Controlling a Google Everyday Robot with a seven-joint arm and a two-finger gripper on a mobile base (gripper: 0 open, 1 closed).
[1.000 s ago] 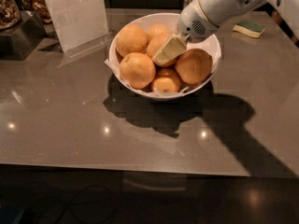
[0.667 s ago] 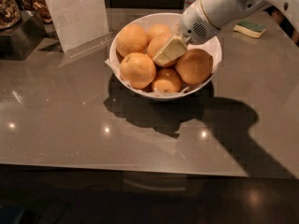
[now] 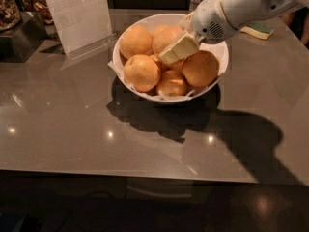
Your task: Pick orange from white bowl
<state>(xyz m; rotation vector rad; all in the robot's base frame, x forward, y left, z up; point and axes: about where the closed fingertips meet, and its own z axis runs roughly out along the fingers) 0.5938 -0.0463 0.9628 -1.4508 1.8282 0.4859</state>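
The white bowl (image 3: pixel 216 83) stands on the grey counter, lined with crinkled white paper and piled with several oranges. Large oranges lie at the back left (image 3: pixel 136 41), front left (image 3: pixel 141 72), right (image 3: pixel 200 68) and back middle (image 3: pixel 165 36). A smaller orange (image 3: pixel 171 83) sits at the front. My gripper (image 3: pixel 178 48), cream-coloured on a white arm, reaches in from the upper right. Its tip is over the middle of the pile, between the back-middle orange and the right one, and hides the fruit under it.
A clear stand holding a white sheet (image 3: pixel 79 13) is at the back left. A dark container of nuts (image 3: pixel 9 11) is at the far left. A yellow-green sponge (image 3: pixel 258 29) lies at the back right. The counter's front edge runs along the bottom.
My gripper has shifted slightly up and to the right over the pile. The oranges and the bowl have not moved.
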